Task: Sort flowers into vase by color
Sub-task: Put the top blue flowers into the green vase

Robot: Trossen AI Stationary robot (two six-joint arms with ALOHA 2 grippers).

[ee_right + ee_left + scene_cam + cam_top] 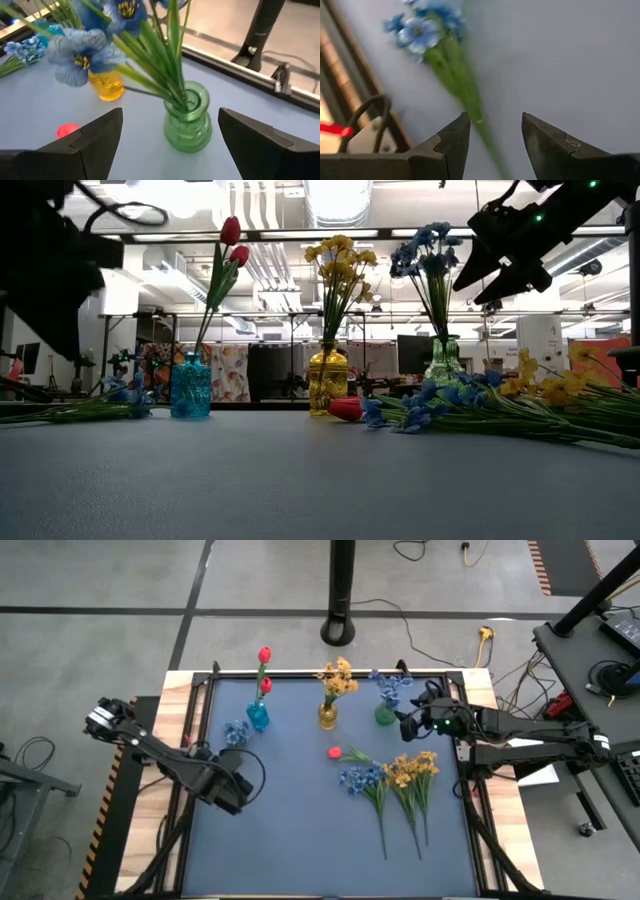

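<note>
A blue-blossomed flower lies flat on the dark mat near the left edge. My left gripper hangs over it, open and pointing down, with a finger on either side of the green stem; I see no contact. My right gripper is open and raised beside the green vase, which holds blue flowers. The blue vase holds red tulips. The yellow vase holds yellow flowers. Loose blue and yellow flowers and a red bud lie on the mat.
The three vases stand in a row along the mat's far edge. The loose pile's stems reach toward the near edge at centre-right. A black frame rail borders the mat just left of the lying blue flower. Bare mat spreads at near left.
</note>
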